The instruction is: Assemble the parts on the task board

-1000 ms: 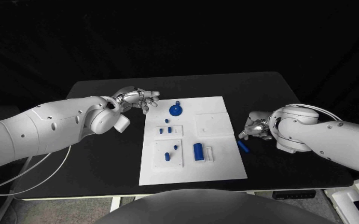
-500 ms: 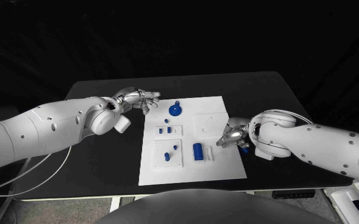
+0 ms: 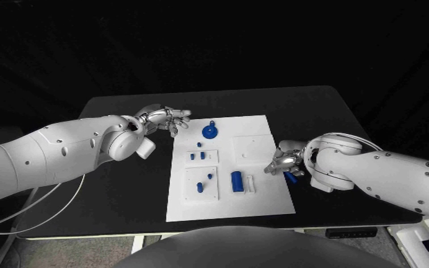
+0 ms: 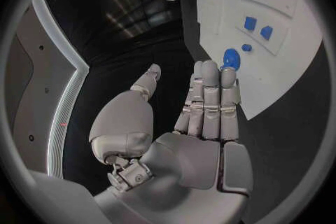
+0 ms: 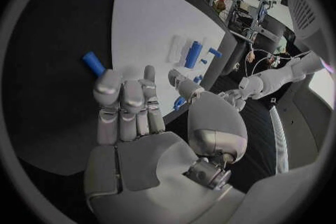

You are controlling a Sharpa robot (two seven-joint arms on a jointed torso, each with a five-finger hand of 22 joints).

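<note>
Task board: a white task board (image 3: pixel 268 200) lies flat in the middle of the black tabletop (image 3: pixel 322 103).
Parts on the board: a round blue piece (image 3: pixel 209 133) near the far edge, small blue pegs (image 3: pixel 198 156) in the left-hand recesses, a blue block (image 3: pixel 237 180) lying flat near the middle.
Loose part: a short blue bar (image 3: pixel 289 175) lies on the tabletop just beside the board's right edge.
Right hand: the right hand (image 3: pixel 284 162) hovers at that edge, next to the bar, fingers bent and close together, holding nothing.
Left hand: the left hand (image 3: pixel 167 118) hangs off the board's far left corner, fingers extended, empty.
Handling: the bar looks small, light, rigid and likely smooth plastic; a pinch across its long sides seems the best hold.
Room: bare black tabletop spreads right of the bar; the board's edge crowds its left side.
</note>
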